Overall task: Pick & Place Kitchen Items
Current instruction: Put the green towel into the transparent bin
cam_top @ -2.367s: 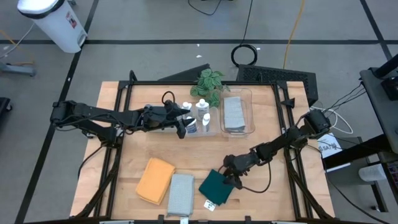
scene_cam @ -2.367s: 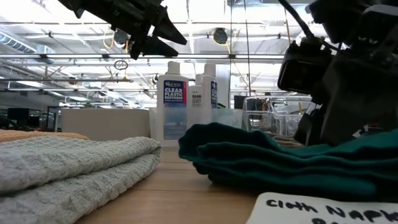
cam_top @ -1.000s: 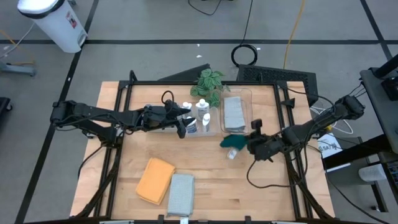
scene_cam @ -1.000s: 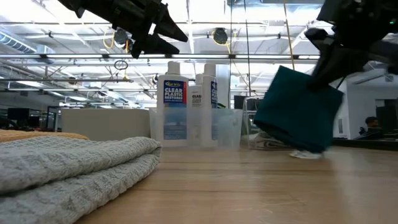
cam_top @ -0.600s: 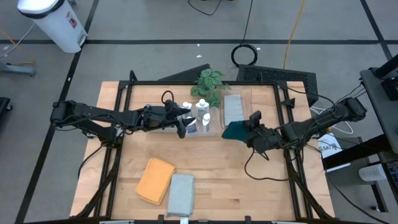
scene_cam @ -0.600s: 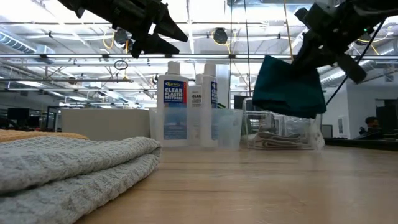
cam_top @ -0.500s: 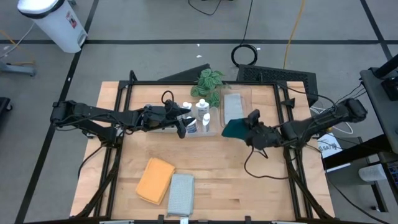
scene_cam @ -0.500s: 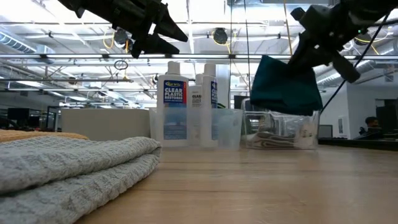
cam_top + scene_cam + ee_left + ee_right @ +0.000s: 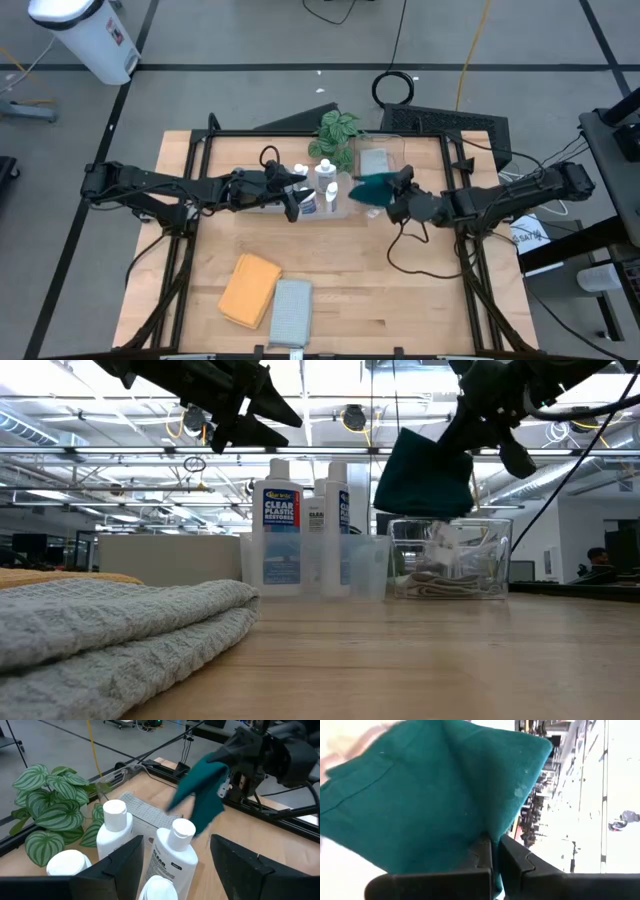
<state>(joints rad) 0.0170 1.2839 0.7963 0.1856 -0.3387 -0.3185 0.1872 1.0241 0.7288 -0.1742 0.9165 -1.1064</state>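
My right gripper (image 9: 392, 200) is shut on a dark green cloth (image 9: 370, 188), which hangs in the air over the near end of a clear bin (image 9: 404, 165). A folded grey cloth (image 9: 375, 160) lies in that bin. My left gripper (image 9: 293, 202) hovers open above white squeeze bottles (image 9: 172, 855), which stand upright in a smaller clear bin (image 9: 365, 565); it touches none of them. An orange cloth (image 9: 250, 288) and a pale grey cloth (image 9: 291, 312) lie folded on the table near its front edge. My right gripper pinches a folded part of the dark green cloth (image 9: 487, 832) between its two fingers (image 9: 515, 857). It comes from the table's right side, slanting a little downward. The cloth (image 9: 422, 475) hangs slack below the fingers in several layers, clear of the table and above the bin's rim.
A green leafy plant (image 9: 335, 130) stands at the far edge behind the bins. The wooden tabletop (image 9: 400, 290) lies bare in the middle and at the near right. Black frame rails (image 9: 190, 250) run along both sides of the table.
My right gripper has risen and gone toward the far edge and slightly left, rolling its wrist, with the dark green cloth now in its hold. The cloth lay on the tabletop in front of the bin; now it hangs above the bin's rim.
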